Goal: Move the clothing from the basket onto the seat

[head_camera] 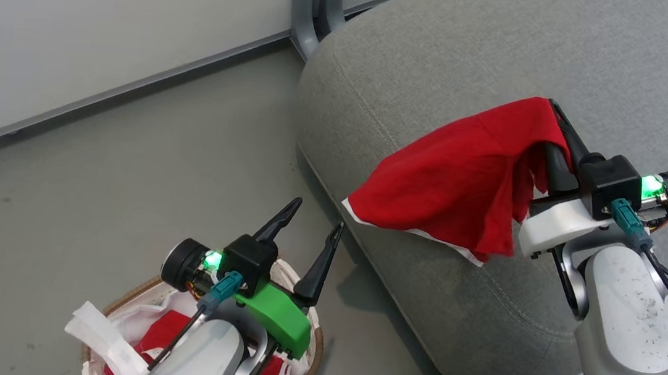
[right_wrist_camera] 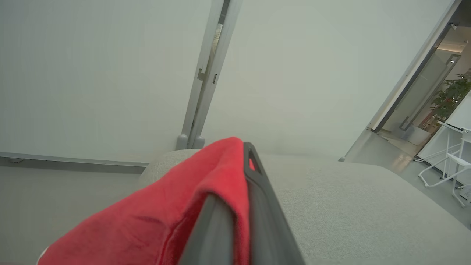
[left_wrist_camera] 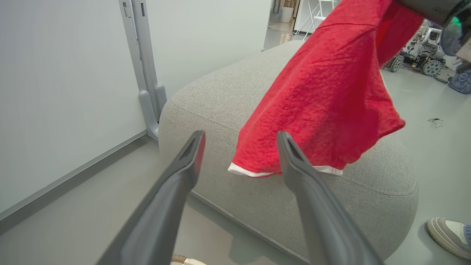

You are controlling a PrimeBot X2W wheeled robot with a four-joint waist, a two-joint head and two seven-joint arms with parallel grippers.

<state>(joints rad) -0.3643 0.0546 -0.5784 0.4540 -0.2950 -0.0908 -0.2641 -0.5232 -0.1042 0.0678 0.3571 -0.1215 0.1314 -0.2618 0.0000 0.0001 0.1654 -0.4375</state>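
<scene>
Our right gripper (head_camera: 557,115) is closed on the top fold of one red shirt (head_camera: 465,176), which hangs over the near rounded edge of the grey seat (head_camera: 447,56). Our left gripper (head_camera: 318,213) stands wide open and empty above the basket (head_camera: 318,342), where the other red shirt (head_camera: 166,332) lies. There is bare floor (head_camera: 156,162) left of the seat.

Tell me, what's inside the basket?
A red shirt with white trim lies in the basket on a white lining. The left arm covers the middle, so anything under it is hidden.
</scene>
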